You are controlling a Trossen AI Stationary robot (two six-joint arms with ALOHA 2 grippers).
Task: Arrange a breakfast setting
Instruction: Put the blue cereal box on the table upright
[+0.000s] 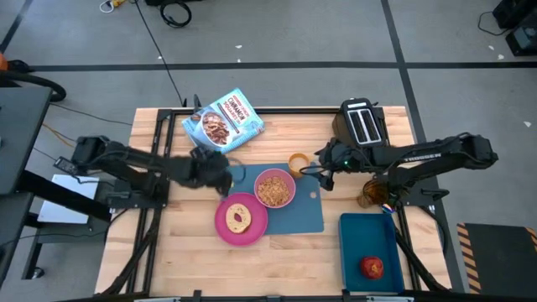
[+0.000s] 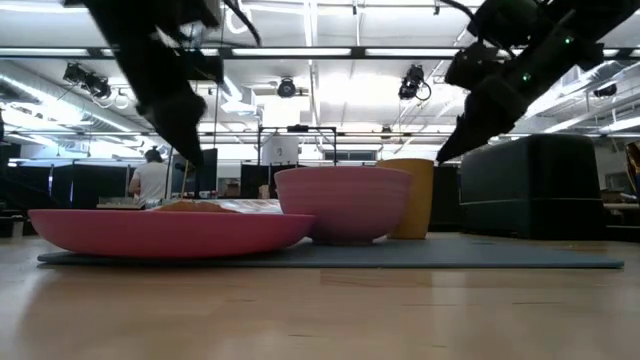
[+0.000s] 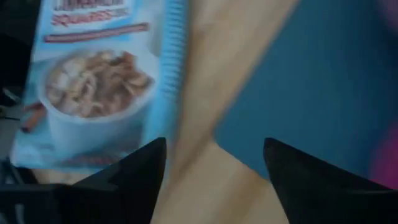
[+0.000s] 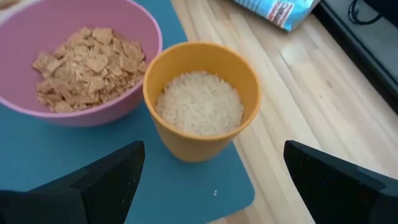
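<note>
Breakfast setting partly laid
Plate [image 1: 241, 220], bowl [image 1: 274, 188] and cup [image 1: 296, 162] are placed on the mat [image 1: 298, 215]; the apple [image 1: 372, 268] is left in the tray [image 1: 369, 242]. Both grippers, left [image 1: 220, 174] and right [image 1: 322, 173], are spread wide, empty.

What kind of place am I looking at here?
Probably a robotics lab or workshop: a light wooden table on a black metal frame stands on a grey taped floor with loose cables, and the low view shows an open hall with ceiling strip lights.

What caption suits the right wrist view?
Open right claw above an amber cup of white grains beside a pink bowl of cereal.
</note>
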